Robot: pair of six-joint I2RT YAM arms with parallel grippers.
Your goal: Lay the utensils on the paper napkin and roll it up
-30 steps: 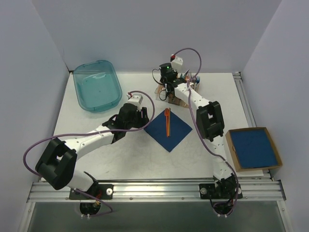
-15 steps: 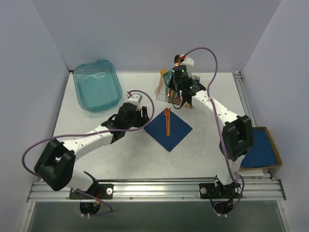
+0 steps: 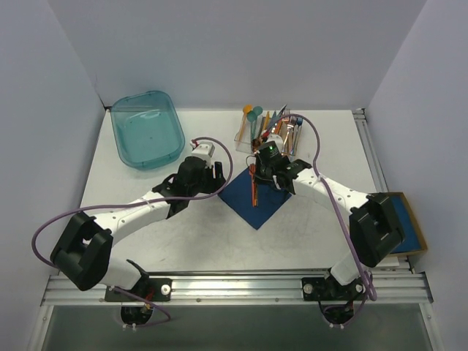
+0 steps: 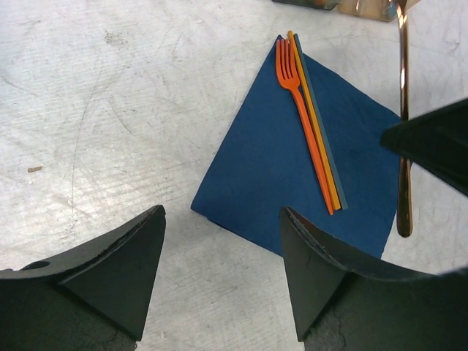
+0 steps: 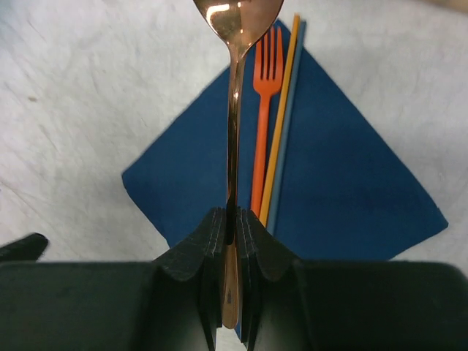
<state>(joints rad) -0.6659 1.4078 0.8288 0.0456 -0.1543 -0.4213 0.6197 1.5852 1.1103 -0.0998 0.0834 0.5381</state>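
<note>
Seen from above, a dark blue paper napkin [image 3: 265, 197] lies as a diamond on the white table [image 3: 219, 234]. An orange fork [image 3: 253, 186] and a slim orange piece [image 5: 281, 110] lie side by side on it, running from its 12 o'clock corner toward its middle. The right gripper [image 5: 232, 234] is clenched on the handle of a copper spoon [image 5: 234, 110], held over the napkin. The left gripper [image 4: 219, 278], jaws spread and grasping nothing, sits just off the 9 o'clock corner. A cutlery rack [image 3: 267, 130] stands at the napkin's 12 o'clock, and a teal tub [image 3: 146, 129] at its 10.
</note>
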